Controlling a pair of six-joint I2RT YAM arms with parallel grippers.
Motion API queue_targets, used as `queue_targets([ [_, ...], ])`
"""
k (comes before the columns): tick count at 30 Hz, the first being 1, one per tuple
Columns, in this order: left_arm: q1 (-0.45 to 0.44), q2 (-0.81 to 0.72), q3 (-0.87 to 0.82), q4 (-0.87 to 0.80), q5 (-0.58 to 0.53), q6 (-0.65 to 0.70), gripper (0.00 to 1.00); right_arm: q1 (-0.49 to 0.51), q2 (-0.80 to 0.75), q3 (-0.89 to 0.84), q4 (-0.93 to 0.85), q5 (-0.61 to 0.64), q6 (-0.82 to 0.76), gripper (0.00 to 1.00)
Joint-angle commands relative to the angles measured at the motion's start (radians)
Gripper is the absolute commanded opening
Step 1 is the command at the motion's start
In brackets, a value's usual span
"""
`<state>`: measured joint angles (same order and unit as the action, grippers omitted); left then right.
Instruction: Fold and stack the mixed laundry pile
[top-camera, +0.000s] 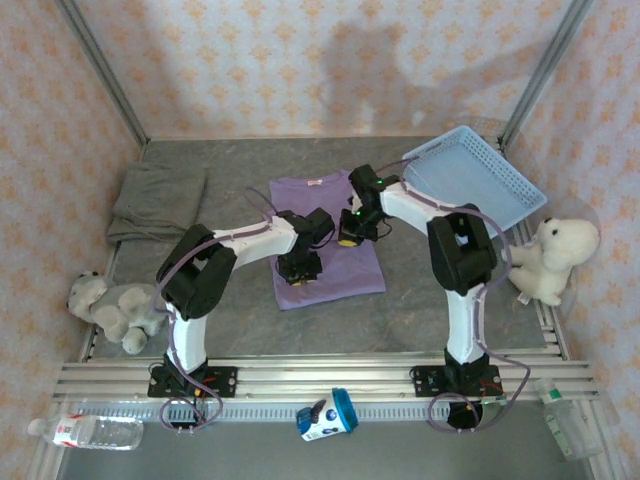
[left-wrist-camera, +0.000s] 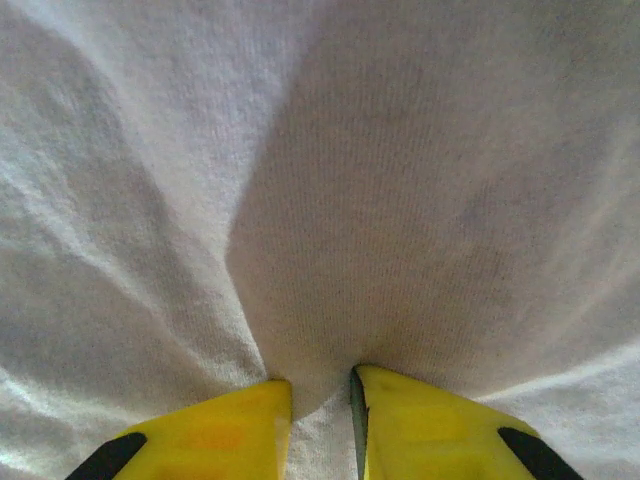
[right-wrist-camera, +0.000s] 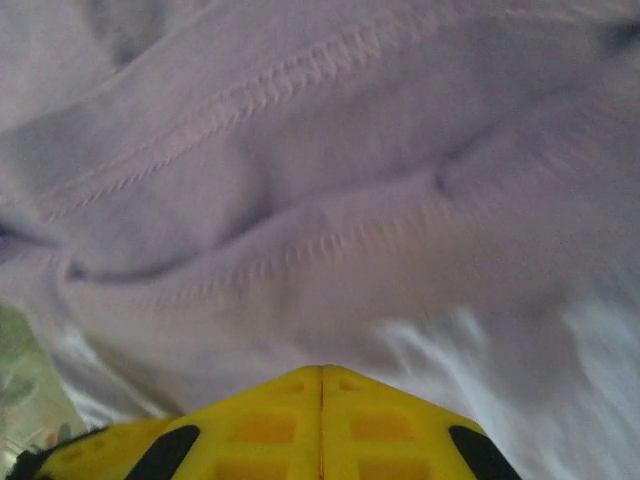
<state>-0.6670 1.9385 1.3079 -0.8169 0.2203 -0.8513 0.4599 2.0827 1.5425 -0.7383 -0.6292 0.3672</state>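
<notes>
Left wrist shows the left claw part open on the shirt, while the right claw is fully closed, shirt just ahead.

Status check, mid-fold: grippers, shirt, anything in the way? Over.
Left gripper part open on the T-shirt. Right gripper shut at its stitched hem, hold unclear. T-shirt spread mid-table. Grey garment far left, apart from it.
</notes>
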Motion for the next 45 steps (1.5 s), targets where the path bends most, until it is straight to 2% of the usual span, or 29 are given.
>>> queue_targets([
  [1,0.001,0.047,-0.019,-0.023,-0.055,0.05,0.24,-0.001,0.076,0.063,0.0,-0.012,0.035,0.08],
  [5,0.001,0.048,-0.024,-0.04,-0.067,0.07,0.24,-0.01,0.169,0.187,0.015,0.031,0.064,0.09],
  [10,0.001,0.019,-0.068,-0.036,-0.067,0.075,0.24,-0.067,0.268,0.429,0.069,0.073,0.152,0.1],
  [15,0.004,0.008,-0.055,-0.062,-0.089,0.093,0.24,-0.097,0.362,0.661,-0.021,0.051,0.145,0.11],
  [19,0.015,0.002,0.004,-0.068,-0.092,0.102,0.26,-0.097,0.26,0.507,0.002,0.042,0.114,0.11],
  [24,0.048,0.04,0.157,-0.08,-0.083,0.141,0.3,-0.094,0.043,0.165,0.014,0.048,0.068,0.11],
  [30,0.091,0.155,0.325,-0.057,-0.027,0.167,0.29,-0.078,-0.154,-0.169,0.018,0.041,0.05,0.11],
  [33,0.108,0.225,0.384,-0.059,-0.023,0.179,0.27,-0.064,-0.193,-0.263,0.034,0.051,0.057,0.11],
  [37,0.137,0.283,0.425,-0.061,-0.049,0.189,0.27,-0.062,-0.189,-0.276,0.004,0.056,0.036,0.12],
  [45,0.244,0.344,0.572,-0.073,-0.181,0.183,0.27,-0.061,-0.16,-0.382,-0.045,0.148,-0.003,0.12],
])
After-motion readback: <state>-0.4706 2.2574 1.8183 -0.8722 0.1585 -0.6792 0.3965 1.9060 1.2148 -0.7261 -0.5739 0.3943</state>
